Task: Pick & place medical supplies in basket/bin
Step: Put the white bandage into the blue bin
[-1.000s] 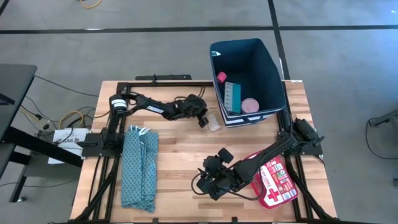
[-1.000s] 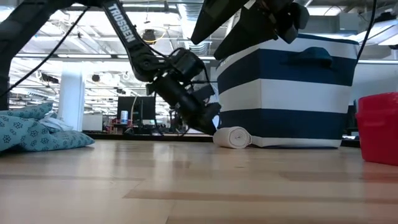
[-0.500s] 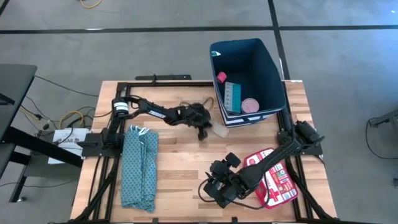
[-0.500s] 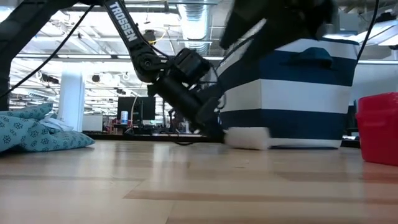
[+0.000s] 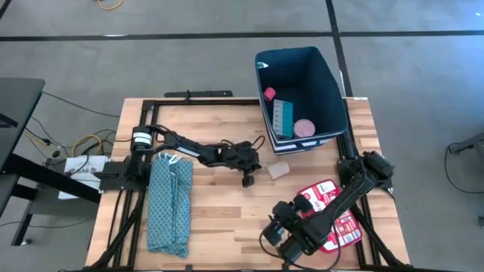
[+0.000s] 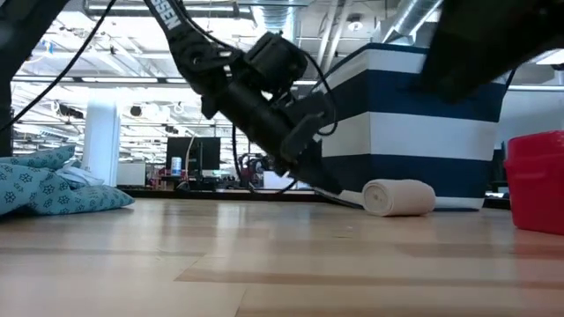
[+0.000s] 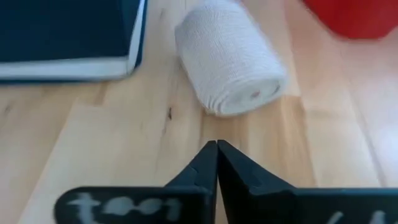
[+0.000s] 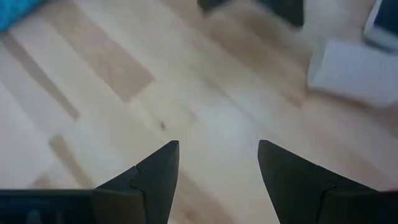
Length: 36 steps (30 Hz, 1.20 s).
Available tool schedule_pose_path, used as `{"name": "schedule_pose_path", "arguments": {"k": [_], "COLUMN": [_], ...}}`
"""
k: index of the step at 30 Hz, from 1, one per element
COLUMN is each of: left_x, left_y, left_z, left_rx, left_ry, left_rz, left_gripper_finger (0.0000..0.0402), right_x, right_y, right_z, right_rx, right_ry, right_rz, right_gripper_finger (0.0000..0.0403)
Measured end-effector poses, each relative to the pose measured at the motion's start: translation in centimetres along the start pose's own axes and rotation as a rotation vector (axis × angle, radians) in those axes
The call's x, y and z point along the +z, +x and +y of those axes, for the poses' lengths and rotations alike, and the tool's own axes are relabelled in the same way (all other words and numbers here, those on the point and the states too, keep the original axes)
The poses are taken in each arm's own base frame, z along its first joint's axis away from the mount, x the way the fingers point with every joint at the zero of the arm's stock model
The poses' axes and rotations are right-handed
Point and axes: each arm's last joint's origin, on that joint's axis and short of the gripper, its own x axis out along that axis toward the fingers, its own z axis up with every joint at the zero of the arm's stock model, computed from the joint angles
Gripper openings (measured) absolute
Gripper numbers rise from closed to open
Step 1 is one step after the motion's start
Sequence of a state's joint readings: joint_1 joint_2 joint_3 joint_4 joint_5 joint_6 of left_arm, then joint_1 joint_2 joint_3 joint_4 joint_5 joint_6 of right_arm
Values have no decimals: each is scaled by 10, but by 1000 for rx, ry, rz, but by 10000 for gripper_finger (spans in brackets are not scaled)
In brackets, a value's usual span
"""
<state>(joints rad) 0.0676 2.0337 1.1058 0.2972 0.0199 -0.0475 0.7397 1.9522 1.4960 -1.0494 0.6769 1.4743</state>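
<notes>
The beige bandage roll (image 5: 278, 170) lies on its side on the bare wooden table (image 5: 212, 204), free of both grippers. It sits just ahead of the left gripper (image 5: 248, 180), near but not touching; in the left wrist view the roll (image 7: 230, 57) rests a little beyond the two dark fingers (image 7: 208, 163), which are pressed together tip to tip with nothing between them. From table height the roll (image 6: 399, 196) shows its spiral end, and the left gripper (image 6: 330, 187) slopes down toward the wood beside it, its tip hard to make out.

Beyond the roll from that gripper stands the navy fabric bin (image 5: 301, 98), its striped base edge close behind the roll. Inside it lie the light blue pill organizer strip (image 5: 282, 117), the pink round tape roll (image 5: 304, 128) and the small pink cube (image 5: 268, 94).

The right gripper (image 5: 284, 247) hangs over the table's near edge, well apart from the roll. Its fingers (image 8: 155, 171) are spread wide over empty wood. Under its arm lies the red-and-white first aid pouch (image 5: 342, 222), partly covered by the arm; in the low view only a red slab (image 6: 533, 180) shows, cut off by the frame edge.

On the near side of the left arm lies the folded teal patterned cloth (image 5: 169, 202).
</notes>
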Motion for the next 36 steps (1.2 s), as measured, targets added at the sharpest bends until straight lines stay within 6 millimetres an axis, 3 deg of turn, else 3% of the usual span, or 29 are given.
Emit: {"name": "schedule_pose_path", "arguments": {"k": [5,10,18,23,30,36], "left_x": [16,28,28,30,29,14], "left_y": [-25,-61,-139,-191,-250,-277], "left_z": [-21,-42,-76,-103,-139,-164], "left_rx": [-32,-11,-234,-288,-224,-154], "left_ry": [34,83,183,212,271,260], "left_rz": [24,93,328,339,193,153], "left_gripper_finger": [0,0,0,0,0,0], "right_x": [-3,12,35,52,74,87], "right_y": [0,12,32,47,67,77], "right_z": [2,-1,-13,-22,-35,-43], "right_rx": [26,-1,-60,-68,-60,-41], "right_ry": [-5,9,-216,-336,-309,-405], "right_rz": [102,104,206,293,430,459], "right_gripper_finger": [214,207,169,156,188,225]}}
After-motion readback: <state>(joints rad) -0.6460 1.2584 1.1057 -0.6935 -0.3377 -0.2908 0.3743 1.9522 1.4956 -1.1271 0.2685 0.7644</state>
